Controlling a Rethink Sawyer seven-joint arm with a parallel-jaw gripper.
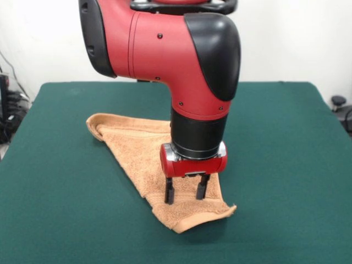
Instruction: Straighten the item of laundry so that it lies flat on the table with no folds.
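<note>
The item of laundry (144,151) is an orange-tan terry towel lying on the table (60,181) in a roughly triangular shape, with a rolled fold at its far left corner and a curled hem at its near tip. My gripper (186,192) hangs just above the towel's near part, pointing straight down. Its two dark fingers (170,192) stand apart, open, with nothing between them. The arm hides the towel's far right side.
The dark green table top stretches wide on both sides of the towel. Cables and dark gear sit off the table's left edge (8,110), and a small black object (338,102) stands beyond the right edge.
</note>
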